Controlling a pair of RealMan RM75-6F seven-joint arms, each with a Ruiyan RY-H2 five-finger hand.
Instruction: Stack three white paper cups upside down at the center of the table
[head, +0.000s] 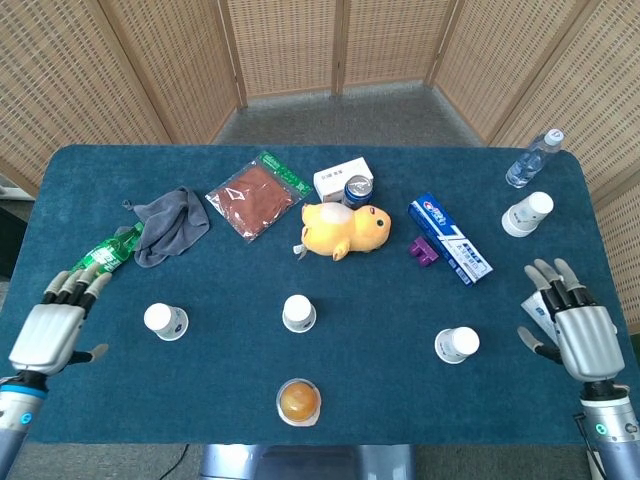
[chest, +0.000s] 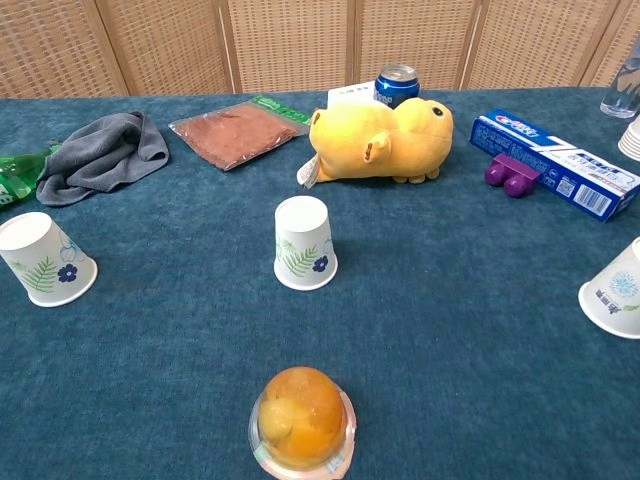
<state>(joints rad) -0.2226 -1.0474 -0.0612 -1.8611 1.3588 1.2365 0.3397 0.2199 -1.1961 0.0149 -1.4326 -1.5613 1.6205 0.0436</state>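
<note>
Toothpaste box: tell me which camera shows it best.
The chest view: the toothpaste box is larger there, with its printed side showing, though the frame's right edge crowds it. The head view shows it whole but small, from above, beside the purple block.

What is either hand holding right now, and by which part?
Nothing. The left hand and right hand both hover open near the table edges, clear of every white paper cup.
</note>
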